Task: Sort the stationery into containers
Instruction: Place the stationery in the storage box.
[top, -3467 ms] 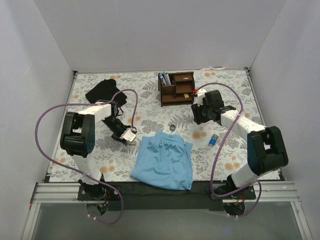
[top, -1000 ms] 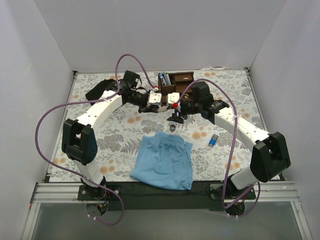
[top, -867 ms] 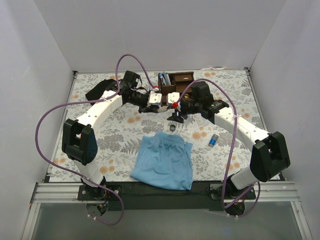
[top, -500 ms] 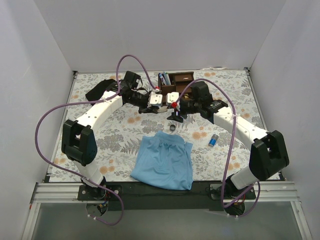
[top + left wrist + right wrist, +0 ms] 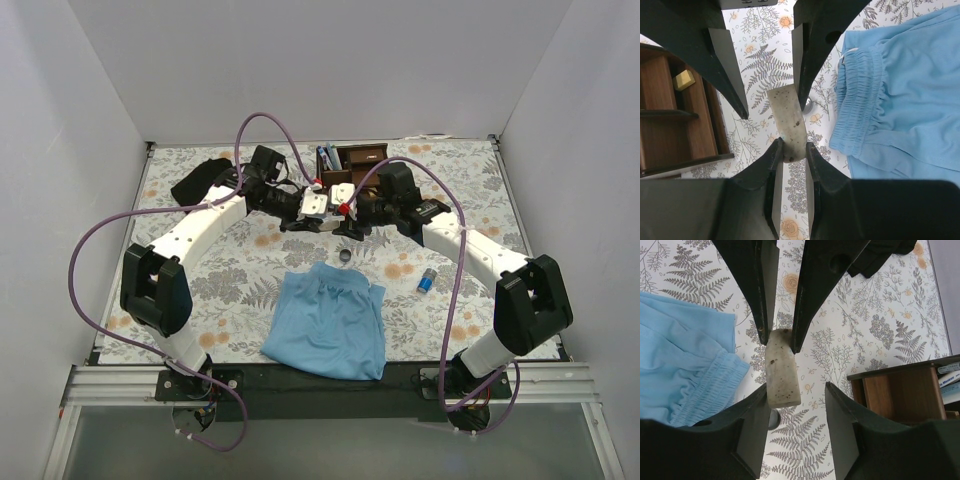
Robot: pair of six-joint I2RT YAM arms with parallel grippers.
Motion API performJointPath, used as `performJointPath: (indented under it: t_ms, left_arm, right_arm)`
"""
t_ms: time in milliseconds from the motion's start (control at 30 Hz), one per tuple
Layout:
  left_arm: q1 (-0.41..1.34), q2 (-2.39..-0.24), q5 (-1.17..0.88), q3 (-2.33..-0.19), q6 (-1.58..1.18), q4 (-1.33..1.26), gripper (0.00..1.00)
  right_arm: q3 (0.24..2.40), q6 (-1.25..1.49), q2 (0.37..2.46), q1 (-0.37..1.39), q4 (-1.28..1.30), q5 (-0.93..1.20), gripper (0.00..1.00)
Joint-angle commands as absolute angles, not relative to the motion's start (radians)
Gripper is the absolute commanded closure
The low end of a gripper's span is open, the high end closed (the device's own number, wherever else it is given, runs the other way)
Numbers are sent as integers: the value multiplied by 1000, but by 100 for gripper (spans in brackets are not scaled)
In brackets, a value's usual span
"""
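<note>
Left gripper point(image 5: 791, 148), left wrist view: narrow, pinching one end of the tan eraser block point(image 5: 788, 117) over the floral table point(image 5: 765, 65). Right gripper point(image 5: 771, 106) spread wide about the other end, one finger touching. Wooden organizer point(image 5: 695, 125) cut off at left; small tan cube point(image 5: 684, 80) on a shelf. Dark ring point(image 5: 810, 103) mostly hidden behind a finger

Right wrist view: own fingers wide, block between; organizer corner and pens point(image 5: 951, 380) cut off at frame edge

Top view: grippers meet just before organizer; pens upright in its left slot; block too small to make out; blue-capped cylinder point(image 5: 427, 280) lies right of light blue cloth point(image 5: 330, 320)
</note>
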State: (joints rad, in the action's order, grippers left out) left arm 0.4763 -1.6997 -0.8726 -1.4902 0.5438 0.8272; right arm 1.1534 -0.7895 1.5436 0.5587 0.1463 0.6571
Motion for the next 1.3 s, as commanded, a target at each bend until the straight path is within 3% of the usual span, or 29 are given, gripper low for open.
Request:
performJointPath:
  t_ms: [0, 733, 967, 1267]
  left_arm:
    - [486, -1644, -885, -1473, 554, 830, 100]
    - [486, -1664, -851, -1437, 489, 740, 100]
    - [486, -1667, -857, -1440, 471, 721, 100]
    - [486, -1669, -850, -1431, 457, 709, 100]
  right_arm:
    - [1209, -798, 1539, 560, 100, 652, 46]
    - [1178, -749, 1489, 561, 118, 678, 46]
    - [1192, -738, 1503, 561, 132, 678, 51]
    - [1232, -746, 1529, 561, 189, 678, 93]
